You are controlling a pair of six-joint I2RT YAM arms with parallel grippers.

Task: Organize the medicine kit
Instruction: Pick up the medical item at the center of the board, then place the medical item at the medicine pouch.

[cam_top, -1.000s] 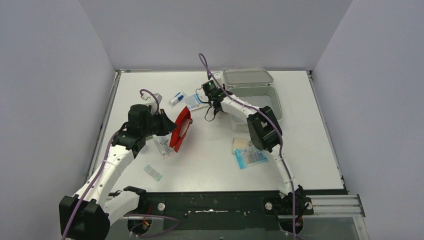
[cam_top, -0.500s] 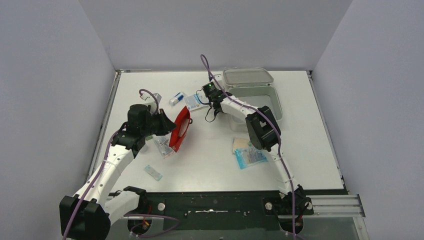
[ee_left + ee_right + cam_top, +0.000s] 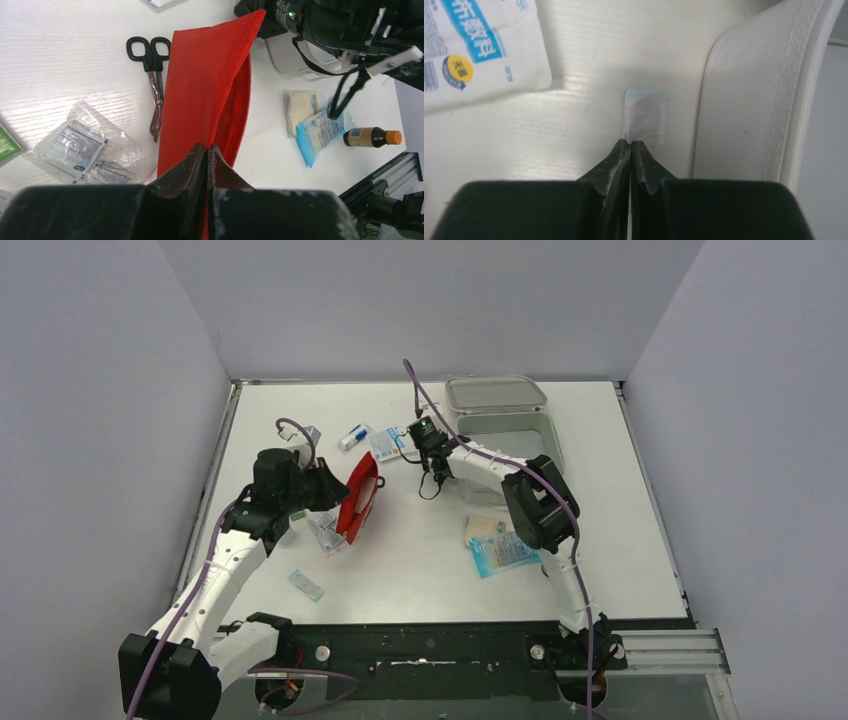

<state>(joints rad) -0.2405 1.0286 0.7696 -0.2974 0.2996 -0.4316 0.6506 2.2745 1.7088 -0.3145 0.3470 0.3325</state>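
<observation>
The medicine kit (image 3: 548,445) is a pale grey box at the back right of the table, its lid (image 3: 495,393) swung open behind it. In the right wrist view its wall (image 3: 749,100) fills the right side. My right gripper (image 3: 630,144) is shut on the near edge of a small flat sachet (image 3: 646,115) lying just left of that wall. From above, the right gripper (image 3: 432,452) sits at the kit's left side. My left gripper (image 3: 206,147) is shut on the edge of the red pouch (image 3: 205,90), holding it up on edge (image 3: 362,495).
A white pack with blue print (image 3: 479,55) lies left of the sachet. Black-handled scissors (image 3: 152,65) and clear bags of packets (image 3: 85,145) lie beside the pouch. A blue packet (image 3: 500,555), beige gauze (image 3: 300,105), a brown bottle (image 3: 372,136) and a lone sachet (image 3: 307,585) lie nearer the front.
My right gripper has closed from partly open to shut, and its arm has shifted slightly to the right toward the kit. The left arm and the red pouch have not moved.
</observation>
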